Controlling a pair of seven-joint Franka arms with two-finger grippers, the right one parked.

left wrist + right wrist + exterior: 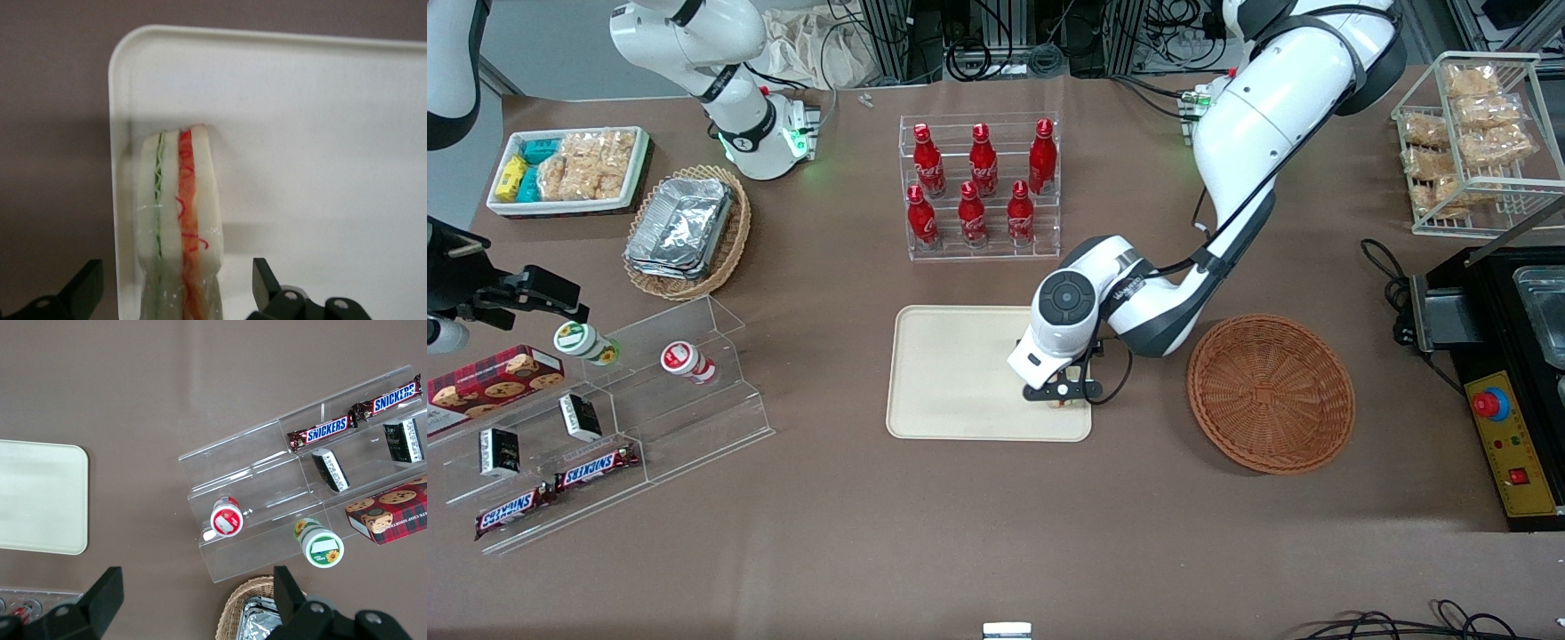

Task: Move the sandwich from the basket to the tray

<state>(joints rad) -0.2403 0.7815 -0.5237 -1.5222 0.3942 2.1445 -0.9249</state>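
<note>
From my remote station, the sandwich (177,220), a white-bread wedge showing green and orange-red filling layers, lay on the cream-beige tray (951,373), close to its rim at the corner nearest the basket (1270,392). The gripper (1062,392) hovered over it, fingers spread apart on either side. The reddish-brown round wicker basket sat at the tray's three o'clock, holding nothing.
</note>
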